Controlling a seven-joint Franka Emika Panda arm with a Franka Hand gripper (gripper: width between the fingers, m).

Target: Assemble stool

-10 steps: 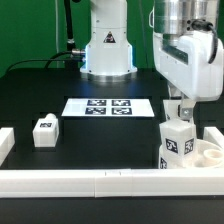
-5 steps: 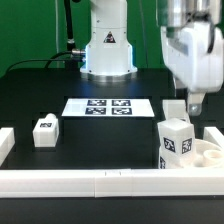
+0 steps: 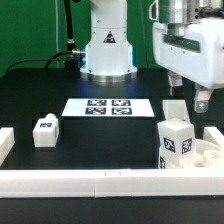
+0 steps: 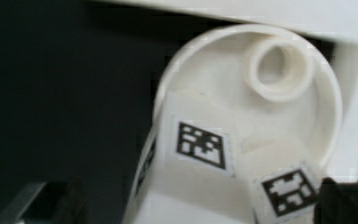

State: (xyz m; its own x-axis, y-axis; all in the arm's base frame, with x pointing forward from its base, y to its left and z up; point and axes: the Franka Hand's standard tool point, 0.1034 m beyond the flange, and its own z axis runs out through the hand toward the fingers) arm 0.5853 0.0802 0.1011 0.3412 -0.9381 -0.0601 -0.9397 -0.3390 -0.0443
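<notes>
The white round seat point(image 3: 207, 153) lies at the exterior view's right, by the front border bar. One tagged leg point(image 3: 176, 143) stands upright on it, and a second leg point(image 3: 175, 109) shows just behind that one. A third leg point(image 3: 44, 131) lies loose on the black table at the left. My gripper point(image 3: 188, 97) hangs open just above the rear leg, touching nothing. In the wrist view the seat point(image 4: 220, 95) with its round socket point(image 4: 274, 68) and two tags fills the middle and right of the picture. The open gripper point(image 4: 194, 212) shows only dark fingertips point(image 4: 30, 205) at the edges.
The marker board point(image 3: 108, 106) lies flat at the table's middle, in front of the arm's base point(image 3: 107, 50). Long white border bars point(image 3: 100, 181) run along the front edge, with short ones at the left point(image 3: 5, 143) and right point(image 3: 214, 136).
The gripper was shut on the rear leg a second ago; it has opened, let go of it and risen a little. The legs and seat stayed put.
</notes>
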